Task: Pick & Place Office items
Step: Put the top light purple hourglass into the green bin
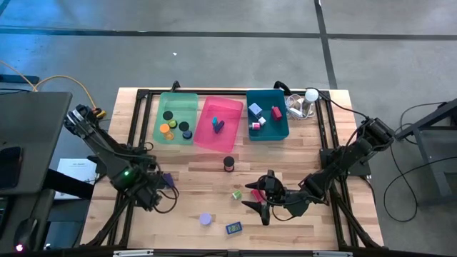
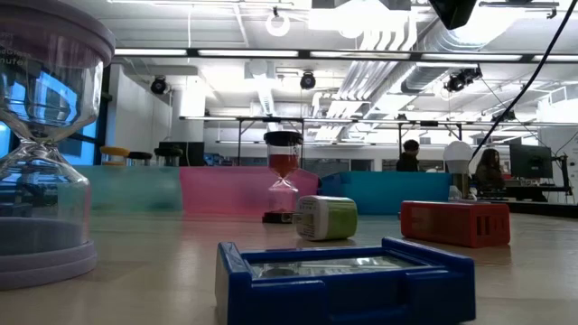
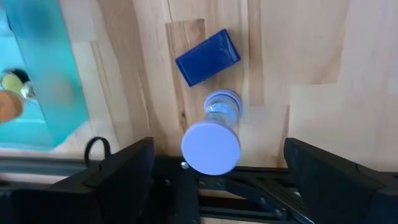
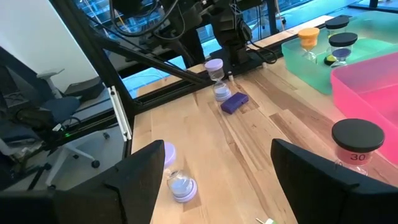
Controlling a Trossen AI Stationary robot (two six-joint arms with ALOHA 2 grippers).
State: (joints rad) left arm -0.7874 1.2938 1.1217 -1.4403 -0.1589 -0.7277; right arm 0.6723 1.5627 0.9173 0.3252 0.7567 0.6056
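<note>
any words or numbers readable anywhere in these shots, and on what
"30" - on the black top cap of the hourglass beside the pink bin, right wrist view.
Too blurred to read: faint lettering on the lavender cap of the near hourglass, low view.
Too small to read: the label on the face of the blue block, high view.
Nothing else legible.

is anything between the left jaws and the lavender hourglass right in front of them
Nothing visible. The left gripper has its jaws open, and the lavender hourglass sits in the gap ahead with clear space on either side. The blue block lies just beyond it, not in the path.
</note>
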